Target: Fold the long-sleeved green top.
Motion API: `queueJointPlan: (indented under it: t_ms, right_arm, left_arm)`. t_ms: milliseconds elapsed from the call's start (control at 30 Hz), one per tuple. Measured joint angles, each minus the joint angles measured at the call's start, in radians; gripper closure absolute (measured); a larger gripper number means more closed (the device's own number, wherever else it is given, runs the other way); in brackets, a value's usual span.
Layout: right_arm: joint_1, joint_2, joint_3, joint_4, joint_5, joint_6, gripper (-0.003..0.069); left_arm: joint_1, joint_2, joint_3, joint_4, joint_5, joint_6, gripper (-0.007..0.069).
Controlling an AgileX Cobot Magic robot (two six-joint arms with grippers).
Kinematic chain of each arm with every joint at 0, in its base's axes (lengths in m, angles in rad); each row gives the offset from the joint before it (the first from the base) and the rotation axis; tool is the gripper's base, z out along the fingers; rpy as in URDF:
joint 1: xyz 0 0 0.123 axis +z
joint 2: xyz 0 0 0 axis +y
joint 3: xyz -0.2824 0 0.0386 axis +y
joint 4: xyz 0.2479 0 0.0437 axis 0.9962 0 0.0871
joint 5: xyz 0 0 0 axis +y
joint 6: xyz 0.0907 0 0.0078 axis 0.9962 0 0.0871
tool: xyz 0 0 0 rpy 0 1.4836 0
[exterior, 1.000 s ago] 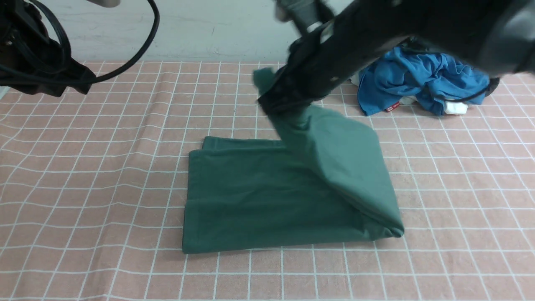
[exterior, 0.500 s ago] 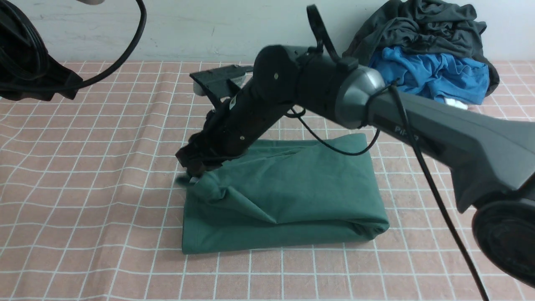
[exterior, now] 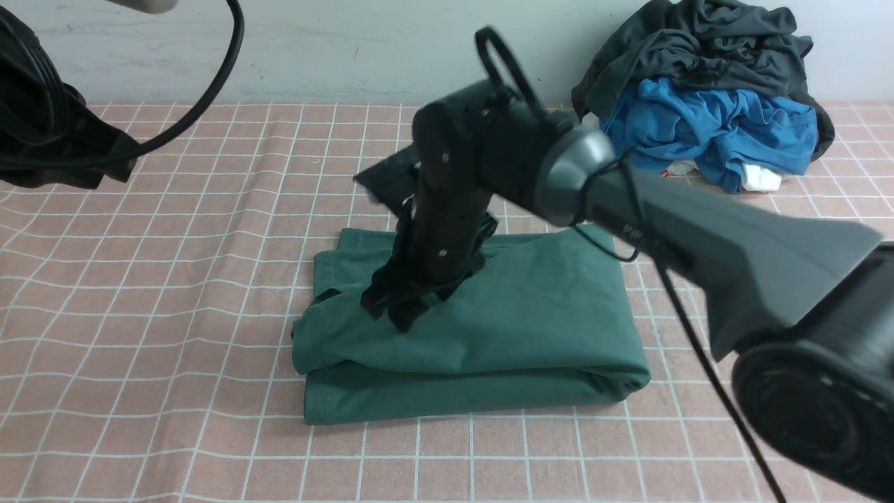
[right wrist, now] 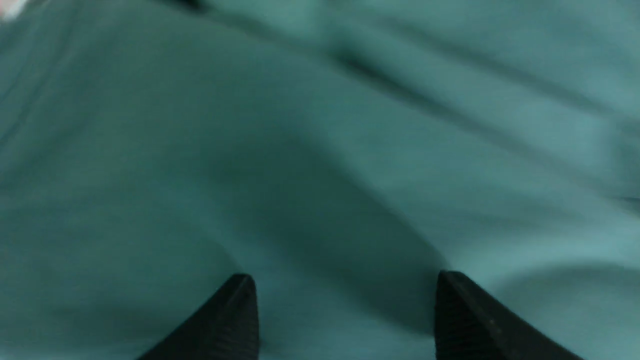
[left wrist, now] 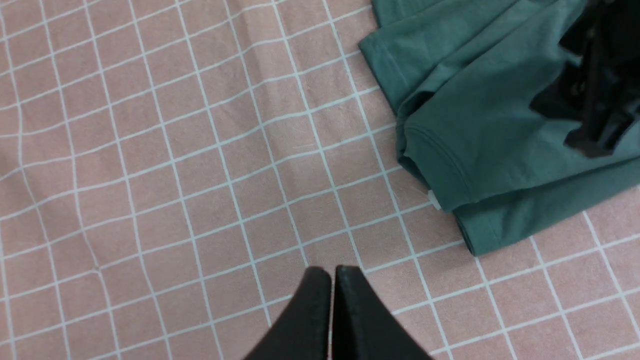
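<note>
**Figure. Letting go after a fold (front view; clock directions read from the middle of the garment).** The green long-sleeved top [exterior: 489,328] lies at the centre of the bench [exterior: 140,314], doubled into a rough rectangle, with its upper layer lying over the lower one. The right arm [exterior: 628,209] reaches in from 4 o'clock. Its jaws point down onto the upper layer near the 9 o'clock edge, standing apart with nothing between them. The right wrist view shows only green cloth [right wrist: 320,150] under the two tips. Whether the tips touch the fabric cannot be told. The left jaws are pressed shut and empty, over bare checked cloth off at 10 o'clock. The 9 o'clock edge [left wrist: 425,150] is bunched and overhangs the layer below, while the 3 o'clock fold looks clean. A blue garment [exterior: 712,133] and a dark grey garment [exterior: 698,49] are heaped well apart at 1 o'clock.

*Technique.* The step appears to be withdrawal from the finished fold. The jaws should probably rise straight up and clear the cloth before swinging away, because soft cotton snags on ribbed tips and would drag the layer open. The slack edge likely needs squaring afterwards.
</note>
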Motion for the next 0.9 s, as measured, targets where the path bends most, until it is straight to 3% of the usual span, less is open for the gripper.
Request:
queueJointPlan:
  t_ms: [167, 367, 633, 767, 900]
  right_arm:
    - [0.068, 0.01, -0.004, 0.025, 0.0, -0.029, 0.0218]
    - [0.067, -0.041, -0.021, 0.009, 0.004, -0.049, 0.0218]
    - [0.021, -0.345, 0.013, -0.052, 0.01, -0.052, 0.0218]
    - [0.011, -0.509, 0.097, -0.06, 0.01, -0.054, 0.0218]
    - [0.011, -0.784, 0.377, -0.063, -0.073, -0.045, 0.0218]
  left_arm:
    - [0.0, -0.089, 0.114, -0.002, -0.042, 0.001, 0.0628]
    - [0.0, -0.27, 0.266, 0.012, -0.075, -0.014, 0.0628]
    - [0.0, -0.689, 0.611, 0.159, -0.097, -0.181, 0.0628]
    - [0.0, -0.854, 0.76, 0.207, -0.115, -0.25, 0.0628]
    - [0.0, -1.077, 0.904, 0.21, -0.216, -0.278, 0.0628]
